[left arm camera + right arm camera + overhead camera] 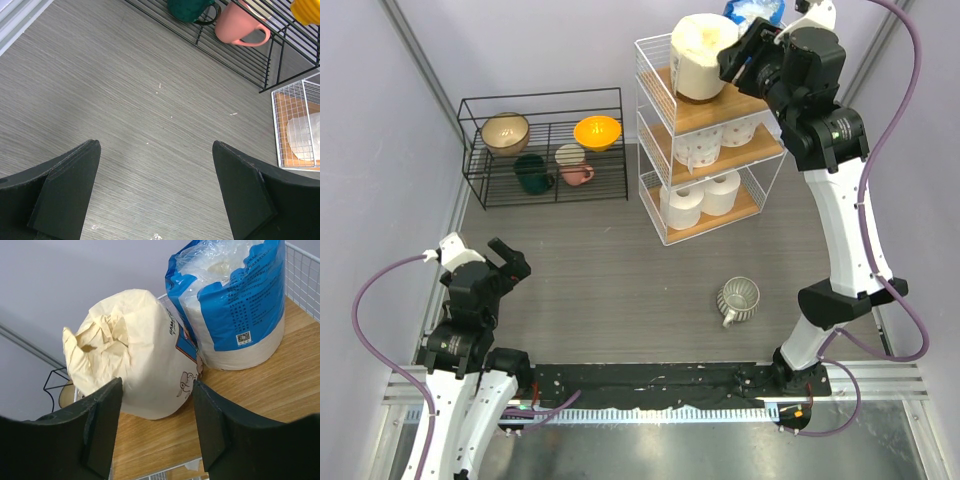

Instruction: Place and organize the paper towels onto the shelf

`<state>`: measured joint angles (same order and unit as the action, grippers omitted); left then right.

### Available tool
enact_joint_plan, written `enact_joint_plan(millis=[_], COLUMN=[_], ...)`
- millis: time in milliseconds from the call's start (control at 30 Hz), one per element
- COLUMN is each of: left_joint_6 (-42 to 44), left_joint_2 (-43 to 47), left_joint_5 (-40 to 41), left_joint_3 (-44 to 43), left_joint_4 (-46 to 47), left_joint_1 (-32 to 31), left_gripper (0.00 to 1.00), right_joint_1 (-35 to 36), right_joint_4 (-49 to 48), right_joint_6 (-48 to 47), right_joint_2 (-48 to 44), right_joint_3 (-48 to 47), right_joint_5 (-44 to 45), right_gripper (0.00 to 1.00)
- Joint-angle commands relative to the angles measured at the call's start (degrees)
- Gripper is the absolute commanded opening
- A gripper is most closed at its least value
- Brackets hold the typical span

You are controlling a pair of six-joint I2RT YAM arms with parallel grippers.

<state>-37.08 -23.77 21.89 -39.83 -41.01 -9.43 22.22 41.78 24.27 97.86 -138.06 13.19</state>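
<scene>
Standing on shelf (pixel 260 390), cream roll (pixel 130 350) just beyond parted right fingers (pixel 100 425).

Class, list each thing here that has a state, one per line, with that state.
cream roll, upright on the shelf top board, not gripped
blue-wrapped roll, upright beside it
white rolls, two on middle board, two on bottom
right gripper, open at the cream roll
left gripper, open, empty

The right arm (pixel 840 220) reaches far forward and high, nearly straight, bending leftward at its end. The right gripper (pixel 156 385) has its jaws parted, clamping nothing. The left arm (pixel 470 310) sits folded near its base, and the left gripper (pixel 155 145) tilts downward, jaws spread wide and empty.
</scene>
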Motion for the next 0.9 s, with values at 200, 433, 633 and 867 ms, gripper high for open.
enact_joint_plan(millis=[200,433,633,867], left_joint_6=[-0.1,-0.1,-0.1,0.0], left_joint_2=[-0.3,-0.2,-0.3,-0.8], left_joint_5=[0.3,0.5,0.4,-0.4], left_joint_3=[-0.4,-0.4,-0.3,-0.2], left_joint_4=[1.2,1.2,1.2,1.6], left_joint_1=[-0.2,-0.2,-0.2,-0.2], left_gripper=[1.00,1.00,1.00,1.00], right_joint_1=[-0.6,-0.7,-0.7,-0.7], right_joint_4=[-4.2,-11.8,-20.2,-24.1], right_joint_6=[0.3,-0.2,-1.5,-1.4], right_joint_2=[-1.9,-12.0,-25.1,-40.5], right_joint_3=[1.8,15.7,31.4,47.2], right_joint_5=[-1.5,-2.8,-2.5,1.6], right_gripper=[0.63,0.63,0.64,0.64])
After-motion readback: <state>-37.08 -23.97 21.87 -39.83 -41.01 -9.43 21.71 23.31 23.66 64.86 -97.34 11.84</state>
